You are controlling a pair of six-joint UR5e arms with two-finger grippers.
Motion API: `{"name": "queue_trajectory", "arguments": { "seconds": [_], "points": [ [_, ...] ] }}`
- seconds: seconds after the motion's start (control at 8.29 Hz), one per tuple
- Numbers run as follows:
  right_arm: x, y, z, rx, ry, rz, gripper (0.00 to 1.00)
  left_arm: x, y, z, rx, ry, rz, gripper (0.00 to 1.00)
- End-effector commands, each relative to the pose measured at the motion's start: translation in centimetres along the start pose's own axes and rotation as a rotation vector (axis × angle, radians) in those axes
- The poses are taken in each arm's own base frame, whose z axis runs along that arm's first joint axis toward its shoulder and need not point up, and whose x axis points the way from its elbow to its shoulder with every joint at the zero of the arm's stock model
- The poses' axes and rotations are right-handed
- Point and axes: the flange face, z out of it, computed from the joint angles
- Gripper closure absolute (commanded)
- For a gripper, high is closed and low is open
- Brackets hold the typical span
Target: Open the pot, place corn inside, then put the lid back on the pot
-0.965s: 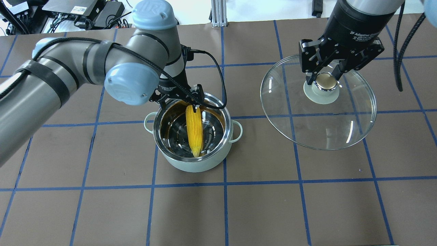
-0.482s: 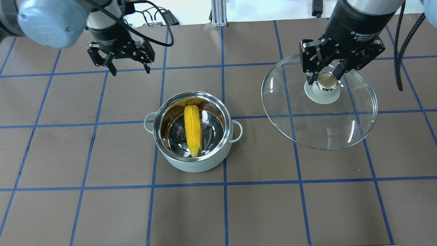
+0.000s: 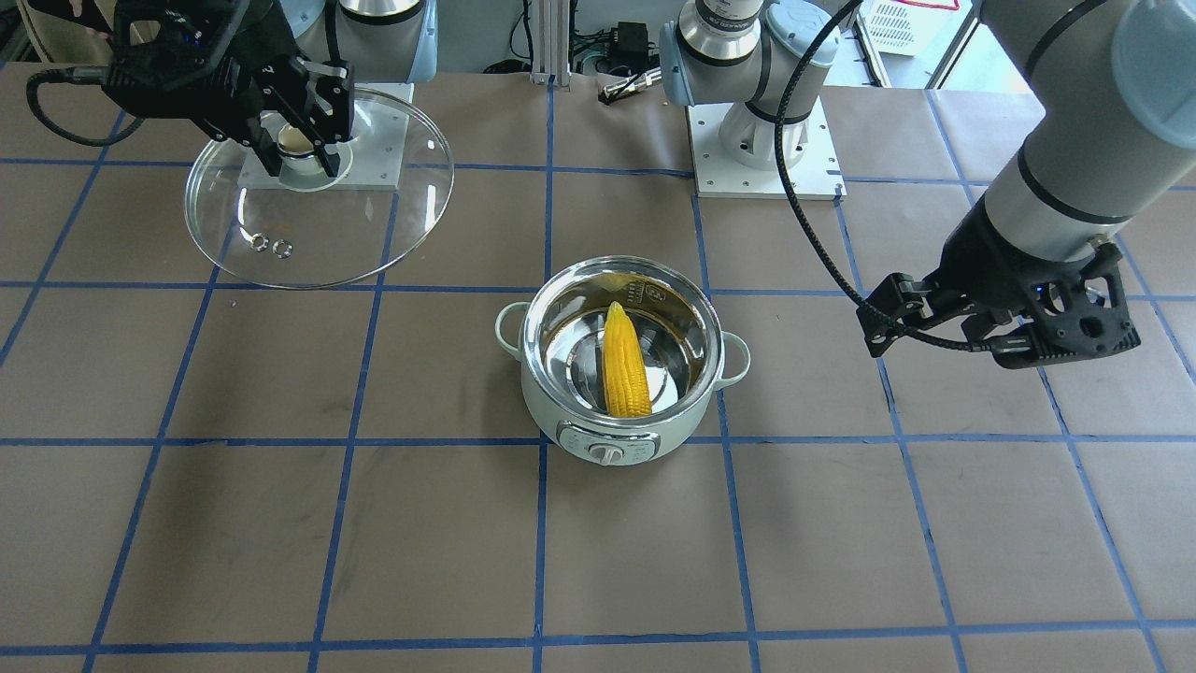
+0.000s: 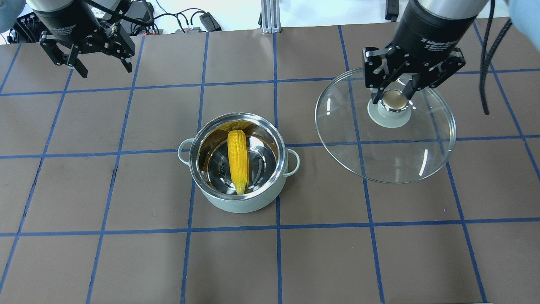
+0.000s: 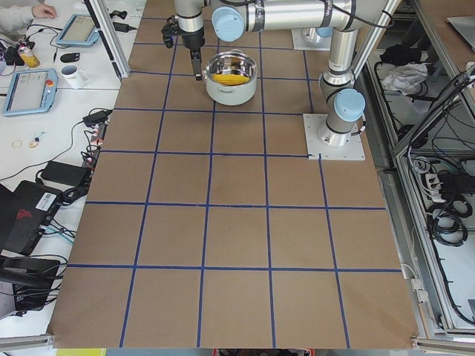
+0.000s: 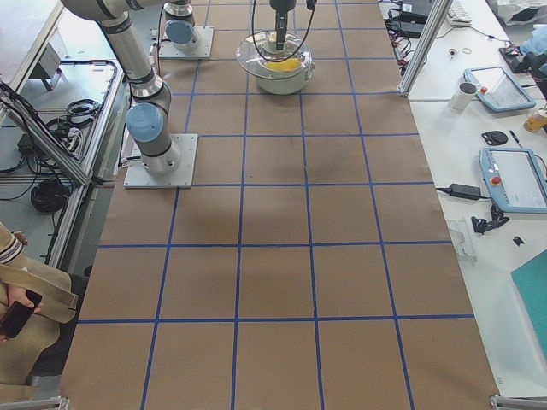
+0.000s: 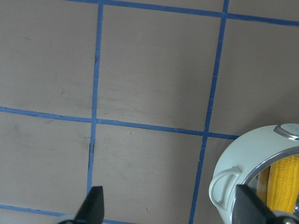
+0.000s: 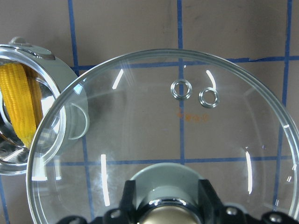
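Note:
The mint-green pot [image 4: 238, 202] stands open near the table's middle, also in the front view [image 3: 561, 416]. The yellow corn [image 4: 238, 162] lies inside it, tip toward the robot; it shows too in the front view [image 3: 624, 360] and at the left wrist view's edge [image 7: 285, 182]. My right gripper [image 4: 395, 99] is shut on the beige knob of the glass lid [image 4: 405, 156] and holds it in the air to the pot's right; the lid fills the right wrist view [image 8: 187, 154]. My left gripper [image 4: 103, 69] is open and empty, raised at the far left.
Brown table covering with a blue tape grid [image 4: 276, 223]. Cables and electronics lie beyond the far edge [image 4: 177, 19]. The two arm bases stand on white plates in the front view [image 3: 761, 140]. Side tables with tablets and a mug flank the table [image 5: 70, 74].
My left gripper let go of the corn in the pot, rose and moved away to the far left. My right gripper with the lid has shifted slightly left toward the pot.

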Motion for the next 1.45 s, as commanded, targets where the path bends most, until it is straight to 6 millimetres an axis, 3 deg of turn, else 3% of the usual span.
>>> {"name": "queue_trajectory", "arguments": {
  "seconds": [0.0, 0.12, 0.24, 0.48, 0.6, 1.33],
  "points": [
    [-8.5, -0.5, 2.9, 0.018, -0.036, 0.023, 0.60, -1.0, 1.5, -2.6, 0.044, -0.040, -0.007, 0.00],
    [-15.1, -0.2, 6.0, 0.037, -0.023, 0.038, 0.60, -1.0, 1.5, -2.7, 0.046, -0.039, -0.007, 0.00],
    [-19.6, -0.2, 9.0, 0.068, 0.010, 0.043, 0.60, -1.1, 1.5, -2.7, 0.052, -0.041, -0.009, 0.00],
    [-25.0, -2.2, 15.0, 0.095, -0.025, 0.094, 0.59, -1.2, 1.5, -2.8, 0.058, -0.056, -0.009, 0.00],
    [-26.3, -2.5, 16.2, 0.105, -0.034, 0.089, 0.59, -1.2, 1.5, -2.7, 0.057, -0.061, -0.009, 0.00],
    [-27.3, -4.0, 19.5, 0.098, -0.037, 0.069, 0.58, -0.7, 2.6, -3.7, 0.073, -0.083, 0.004, 0.00]
  ]
}}
